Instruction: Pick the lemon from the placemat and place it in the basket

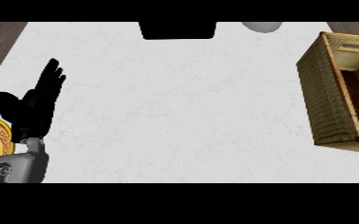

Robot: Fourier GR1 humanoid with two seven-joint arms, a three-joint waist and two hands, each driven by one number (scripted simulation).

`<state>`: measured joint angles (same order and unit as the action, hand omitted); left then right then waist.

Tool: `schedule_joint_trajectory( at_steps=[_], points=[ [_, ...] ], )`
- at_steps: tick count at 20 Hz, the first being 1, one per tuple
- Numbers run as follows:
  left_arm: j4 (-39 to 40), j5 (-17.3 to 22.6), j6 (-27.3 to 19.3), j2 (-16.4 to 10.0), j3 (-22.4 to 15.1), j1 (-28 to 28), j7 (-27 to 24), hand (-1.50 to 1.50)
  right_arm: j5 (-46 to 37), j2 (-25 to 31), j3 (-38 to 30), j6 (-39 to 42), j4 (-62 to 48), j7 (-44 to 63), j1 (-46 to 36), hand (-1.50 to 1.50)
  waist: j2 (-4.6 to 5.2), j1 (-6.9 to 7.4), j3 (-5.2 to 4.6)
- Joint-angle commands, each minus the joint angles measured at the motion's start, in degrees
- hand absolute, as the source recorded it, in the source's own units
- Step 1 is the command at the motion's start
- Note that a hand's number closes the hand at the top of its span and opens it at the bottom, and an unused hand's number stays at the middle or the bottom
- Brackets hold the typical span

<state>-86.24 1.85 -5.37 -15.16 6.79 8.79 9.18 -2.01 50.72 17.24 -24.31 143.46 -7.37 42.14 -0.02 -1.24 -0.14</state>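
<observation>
The white counter (182, 114) fills nearly the whole view, its marbled top bare across the middle. At the right edge stands the basket (324, 99), a woven brown box with a lighter wooden rim, cut off by the frame so that only its left wall and a strip of its inside show. A flat black rectangle (177, 30) lies at the counter's far edge, near the centre.

At the lower left a grey forearm (24, 166) comes in from below, ending in the left hand (38, 107), which rests there with its fingers straight and spread, pointing up and away, holding nothing. Partly under its wrist, at the very left edge, a slice of an orange disc (4, 140) with a yellow rim shows (the rest is out of frame).

A small grey rounded thing (262, 26) sits at the far edge, right of the black rectangle.

Where the lemon lies cannot be told from this view.
</observation>
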Motion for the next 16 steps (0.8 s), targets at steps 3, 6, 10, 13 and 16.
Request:
schedule_joint_trajectory(
  at_steps=[3,6,10,13,16],
  points=[
    [0.1,-1.1,-0.6,0.1,-0.3,0.7,-0.4,0.0,10.8,2.7,-13.1,0.1,14.7,14.5,-1.8,1.5,0.09,0.24,-0.08],
    [-0.1,-0.7,-0.9,1.4,-0.9,1.3,0.1,0.0,14.0,1.8,-17.6,-0.2,10.5,20.8,-10.1,1.5,0.32,1.56,-0.07],
    [1.2,-0.1,1.1,-0.1,-0.1,1.1,-0.9,0.0,16.8,5.4,-26.8,2.9,7.5,29.9,-18.0,1.5,0.19,1.48,-0.08],
    [1.1,-2.6,-2.2,3.1,-2.8,3.7,1.2,0.0,20.5,8.0,-29.3,6.0,-1.3,33.8,-28.8,1.5,0.46,2.35,0.01],
    [2.4,-1.4,-0.1,1.9,-1.4,2.5,-2.0,0.0,23.0,9.5,-28.3,8.6,-8.1,37.4,-37.1,1.5,0.48,2.95,0.01]
  ],
)
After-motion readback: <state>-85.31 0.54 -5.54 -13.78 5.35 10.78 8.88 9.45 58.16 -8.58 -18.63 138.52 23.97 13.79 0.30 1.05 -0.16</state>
